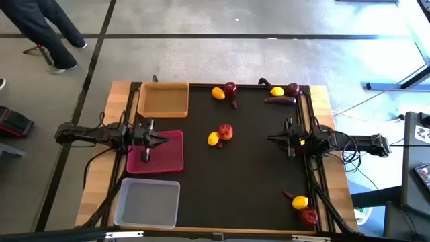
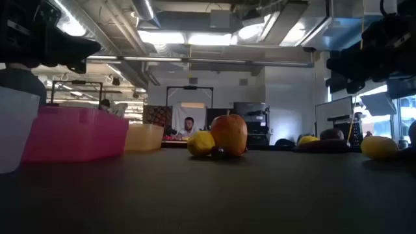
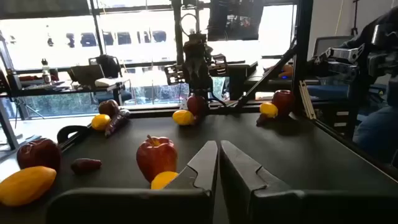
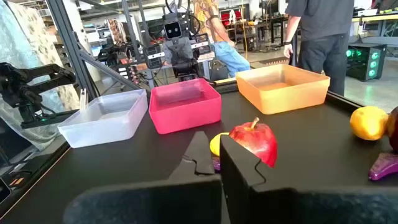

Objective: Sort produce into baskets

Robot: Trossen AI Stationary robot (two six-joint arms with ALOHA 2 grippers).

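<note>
Apple [image 2: 229, 134] touching lemon [image 2: 201, 143], pink tray [image 2: 73, 134] left

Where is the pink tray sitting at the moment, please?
In the high view the pink tray lies on the table's left side, between the tan tray and the translucent tray, with the left gripper over it.

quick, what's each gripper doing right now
Left gripper: fingers closed, holding nothing, above the pink tray.
Right gripper: fingers closed, holding nothing, over the mat's right side.
</note>
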